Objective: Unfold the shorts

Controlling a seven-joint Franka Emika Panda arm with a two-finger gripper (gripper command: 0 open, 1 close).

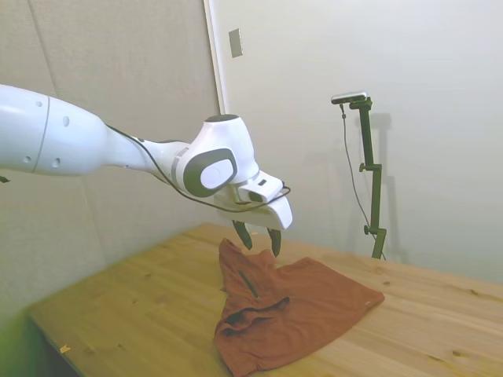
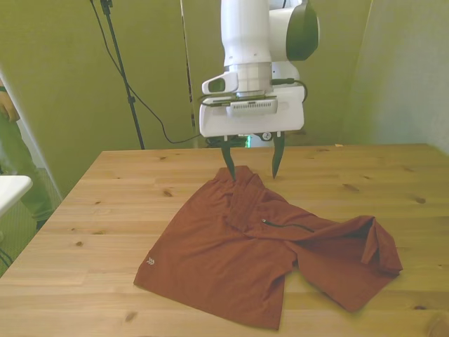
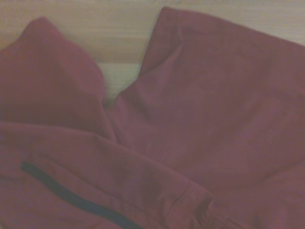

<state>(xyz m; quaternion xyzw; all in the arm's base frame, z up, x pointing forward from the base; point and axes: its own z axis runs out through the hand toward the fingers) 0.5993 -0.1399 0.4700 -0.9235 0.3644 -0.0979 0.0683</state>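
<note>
The table (image 2: 105, 203) carries the shorts (image 2: 231, 260), lying mid-table with the leg at the front view's right bunched over. The gripper (image 2: 252, 165) hangs spread and empty above the waistband (image 2: 235, 175). Risk: pinching doubled layers there would drag the garment instead of opening the fold.

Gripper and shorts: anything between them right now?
Nothing. In the side view the open gripper hangs just above the shorts, only air in the gap; the front view shows the same over their far edge.
</note>
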